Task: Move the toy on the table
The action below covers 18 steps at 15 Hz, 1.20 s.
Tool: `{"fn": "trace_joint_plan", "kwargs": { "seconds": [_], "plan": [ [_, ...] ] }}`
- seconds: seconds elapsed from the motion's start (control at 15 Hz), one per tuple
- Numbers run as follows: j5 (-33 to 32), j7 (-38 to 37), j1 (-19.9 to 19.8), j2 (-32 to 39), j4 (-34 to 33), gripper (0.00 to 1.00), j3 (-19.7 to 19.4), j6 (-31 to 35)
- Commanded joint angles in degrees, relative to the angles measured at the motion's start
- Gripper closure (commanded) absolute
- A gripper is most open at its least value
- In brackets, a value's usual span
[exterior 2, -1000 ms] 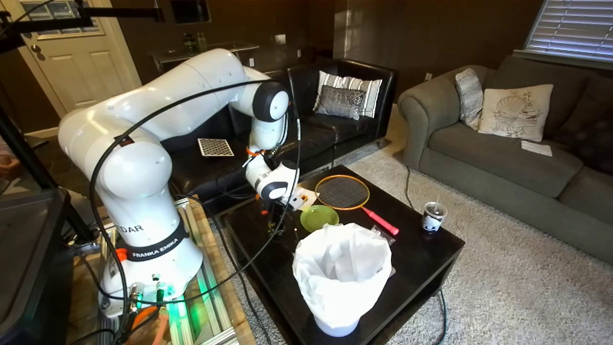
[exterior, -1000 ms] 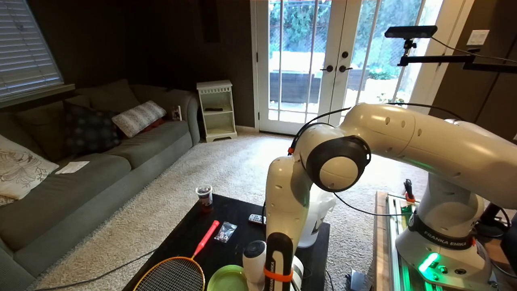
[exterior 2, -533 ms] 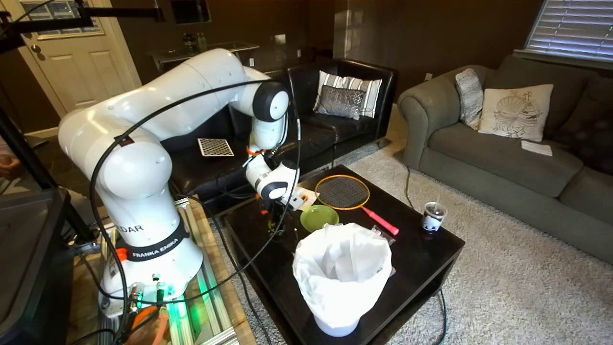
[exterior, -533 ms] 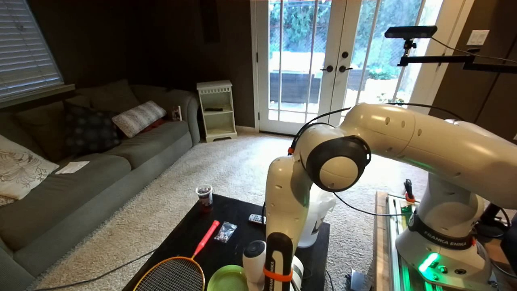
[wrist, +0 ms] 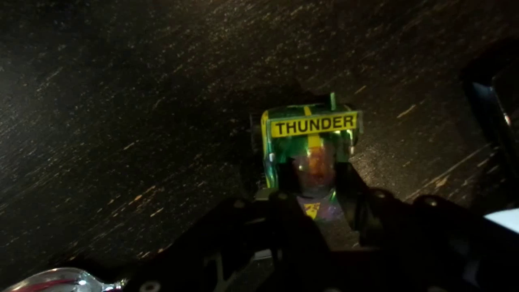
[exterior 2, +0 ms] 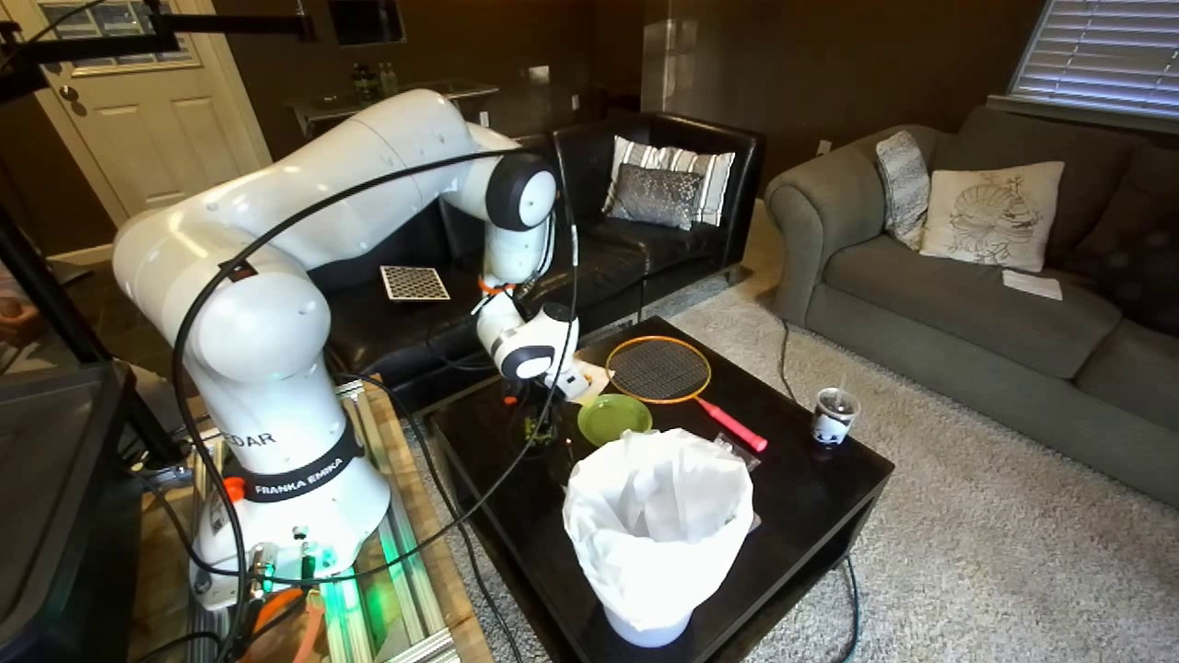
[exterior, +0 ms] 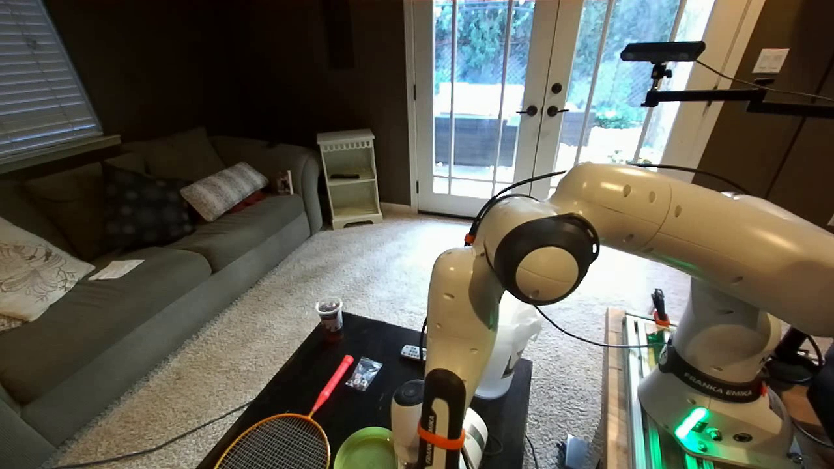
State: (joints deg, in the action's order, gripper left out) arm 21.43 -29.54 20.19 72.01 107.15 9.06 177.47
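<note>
The toy is a small green and yellow car [wrist: 312, 125] marked THUNDER, with a clear orange-tinted cockpit, in the middle of the wrist view. In an exterior view it shows as a small dark green shape [exterior 2: 536, 429] under the wrist. My gripper [wrist: 316, 174] has its dark fingers on both sides of the cockpit and appears shut on it; the fingers hide the car's nose. I cannot tell whether the car is clear of the table. The low table [exterior 2: 801, 497] has a black top. The gripper is outside the frame in an exterior view where the arm [exterior: 449, 365] shows.
A bin with a white liner [exterior 2: 654, 552] stands on the table. A green bowl [exterior 2: 614, 419] and a racket [exterior 2: 659, 370] lie near the gripper. A cup [exterior 2: 834, 419], a remote [exterior: 412, 352] and a small packet [exterior: 364, 374] are farther off. A shiny clear thing [wrist: 56, 280] lies beside the gripper.
In the last half second the arm has risen slightly and shifted a little towards the bowl. The gripper has only just closed on the toy car. Other objects stayed still.
</note>
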Motion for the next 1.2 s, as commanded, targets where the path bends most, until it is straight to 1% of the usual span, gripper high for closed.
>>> {"fn": "trace_joint_plan", "kwargs": {
  "seconds": [0.0, 0.27, 0.4, 0.67, 0.8, 0.93, 1.13],
  "plan": [
    [4.12, -3.42, 1.43, -1.07, 1.49, 0.92, -0.40, 1.87],
    [7.14, -7.70, 2.20, -1.86, 2.90, 0.92, -0.59, 2.92],
    [8.90, -10.37, 2.49, -2.53, 4.04, 0.92, -0.44, 4.37],
    [12.12, -15.83, 1.85, -3.62, 6.46, 0.92, 0.62, 7.95],
    [13.85, -18.04, 0.97, -4.11, 8.07, 0.92, 1.39, 9.81],
    [15.46, -19.69, -0.88, -4.57, 9.84, 0.92, 2.97, 11.26],
    [16.84, -21.20, -5.17, -4.28, 11.54, 0.92, 6.91, 13.89]
  ]
}}
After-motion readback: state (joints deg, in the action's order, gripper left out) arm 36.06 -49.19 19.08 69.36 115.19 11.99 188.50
